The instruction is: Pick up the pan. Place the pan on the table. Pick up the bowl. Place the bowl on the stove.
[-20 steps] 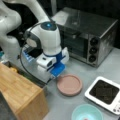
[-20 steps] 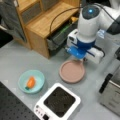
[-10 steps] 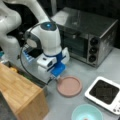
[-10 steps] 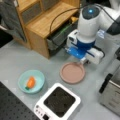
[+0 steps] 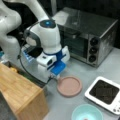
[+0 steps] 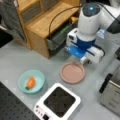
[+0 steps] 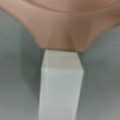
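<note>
Wrist view first: the pan (image 7: 58, 22) fills the top, pinkish-brown, and its pale handle (image 7: 61, 87) runs straight down the middle over the grey table (image 7: 15, 75). No fingers show here, as the gripper is wide open.

Now across a front view, from its left. The light wooden box (image 5: 18, 95) sits at the lower left corner. Just beside it, the white arm bends down, and the gripper (image 5: 55, 76) hangs low over the table (image 5: 75, 67), right at the pan's handle end. Whether it touches the handle is hidden under the blue-and-white hand. The pan (image 5: 70, 86) lies flat on the table, off the stove. Behind it stands the silver toaster oven (image 5: 92, 37). At the lower right, the stove (image 5: 106, 92) shows a bare black top. Near the bottom edge, between pan and stove, sits the teal bowl (image 5: 86, 113).

Swinging to a front view from the opposite side: the bowl (image 6: 32, 80) is at the left with the orange item (image 6: 30, 82) inside, well apart from the gripper. The wooden box (image 6: 37, 22) stands at the top left. The stove (image 6: 58, 102) sits at the bottom centre, near the pan (image 6: 72, 72). The gripper (image 6: 83, 60) is at the pan's upper rim.
</note>
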Motion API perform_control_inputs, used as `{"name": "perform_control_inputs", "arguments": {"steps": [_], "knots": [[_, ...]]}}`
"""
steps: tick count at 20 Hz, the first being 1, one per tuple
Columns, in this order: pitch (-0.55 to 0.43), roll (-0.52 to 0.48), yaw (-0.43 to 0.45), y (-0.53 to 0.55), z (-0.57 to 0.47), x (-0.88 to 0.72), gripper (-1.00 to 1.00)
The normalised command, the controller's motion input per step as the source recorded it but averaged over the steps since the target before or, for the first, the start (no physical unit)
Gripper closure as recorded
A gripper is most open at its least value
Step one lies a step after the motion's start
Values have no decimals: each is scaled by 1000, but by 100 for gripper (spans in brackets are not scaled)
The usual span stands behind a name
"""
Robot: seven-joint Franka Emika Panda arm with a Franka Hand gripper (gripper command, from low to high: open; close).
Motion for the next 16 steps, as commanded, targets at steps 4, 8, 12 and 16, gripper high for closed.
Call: {"name": "perform_control_inputs", "arguments": {"steps": [4,8,12,16], "knots": [[132,-10,75,18,344,161,-100],[183,-2,80,-21,377,253,-100],[246,-6,76,-43,427,292,-100],[310,3,57,-43,515,302,-100]]}}
